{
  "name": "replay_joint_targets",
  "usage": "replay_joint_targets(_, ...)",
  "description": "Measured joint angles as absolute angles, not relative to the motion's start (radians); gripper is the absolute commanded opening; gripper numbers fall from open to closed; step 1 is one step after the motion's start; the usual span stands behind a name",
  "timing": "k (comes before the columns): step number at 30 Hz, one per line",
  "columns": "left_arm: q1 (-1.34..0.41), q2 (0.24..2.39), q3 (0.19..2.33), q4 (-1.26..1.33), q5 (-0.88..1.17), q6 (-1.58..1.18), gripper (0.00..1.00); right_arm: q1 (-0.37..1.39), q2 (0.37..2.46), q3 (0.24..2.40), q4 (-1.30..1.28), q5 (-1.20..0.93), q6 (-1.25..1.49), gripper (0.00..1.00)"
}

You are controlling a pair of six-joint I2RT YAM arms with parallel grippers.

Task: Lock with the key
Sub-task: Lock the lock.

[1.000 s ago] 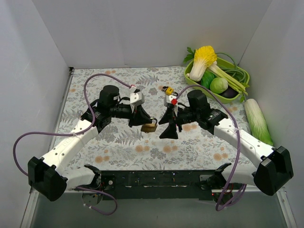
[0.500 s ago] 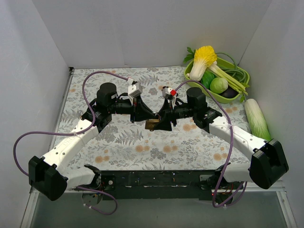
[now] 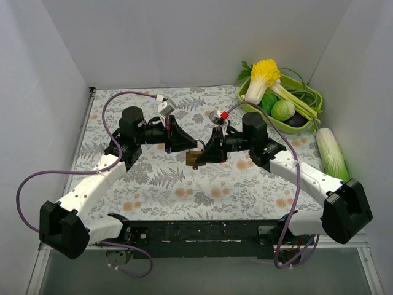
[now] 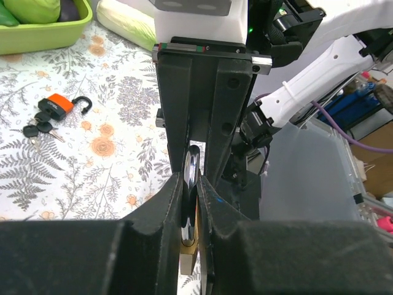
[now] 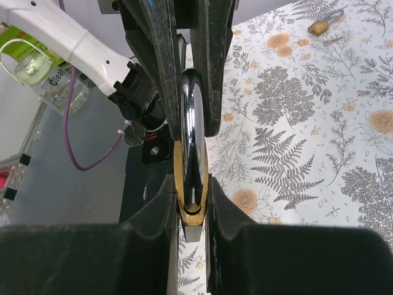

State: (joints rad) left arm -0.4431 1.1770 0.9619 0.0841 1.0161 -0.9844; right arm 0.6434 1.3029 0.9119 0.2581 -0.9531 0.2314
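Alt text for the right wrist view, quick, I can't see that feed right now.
The right gripper jaws clamp a brass padlock by its chrome shackle, while the left gripper jaws pinch it too. A second small padlock lies on the fern-print cloth beyond.

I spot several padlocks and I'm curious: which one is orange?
The orange padlock lies on the cloth beside black keys, shackle swung open. The other two are brass: the held padlock in the robot's grip, and a loose padlock.

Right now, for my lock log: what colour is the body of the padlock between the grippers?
Brass gold; the padlock shows best in the right wrist view.
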Motion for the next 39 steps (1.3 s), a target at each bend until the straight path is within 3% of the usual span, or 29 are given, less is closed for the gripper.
replay_joint_targets(2,-0.440,1.184,0.962,0.089,1.019,-1.009,0.31,0.643,1.306,0.912,0.259,-0.950,0.249,0.01)
replay_joint_targets(7,-0.425,1.185,0.947,0.094,0.976,-1.074,0.44,0.642,1.330,0.912,0.241,-0.930,0.286,0.01)
replay_joint_targets(11,-0.421,1.179,0.921,0.058,0.918,-1.097,0.59,0.639,1.341,0.912,0.235,-0.910,0.320,0.01)
replay_joint_targets(12,-0.421,1.178,0.919,0.047,0.895,-1.103,0.72,0.637,1.342,0.912,0.235,-0.900,0.332,0.01)
replay_joint_targets(13,-0.421,1.176,0.917,0.032,0.869,-1.110,0.77,0.635,1.342,0.912,0.234,-0.889,0.343,0.01)
replay_joint_targets(16,-0.419,1.160,0.905,-0.012,0.788,-1.156,0.84,0.626,1.342,0.912,0.234,-0.843,0.379,0.01)
replay_joint_targets(25,-0.414,1.166,0.898,-0.036,0.627,-1.282,0.63,0.617,1.410,0.945,0.173,-0.760,0.402,0.01)
replay_joint_targets(37,-0.420,1.206,0.907,-0.023,0.688,-1.104,0.28,0.638,1.440,1.019,0.068,-0.853,0.314,0.01)
replay_joint_targets(38,-0.429,1.209,0.915,-0.031,0.689,-1.086,0.22,0.638,1.447,1.028,0.059,-0.858,0.310,0.01)
replay_joint_targets(39,-0.437,1.214,0.923,-0.039,0.689,-1.068,0.01,0.639,1.456,1.039,0.050,-0.863,0.305,0.01)
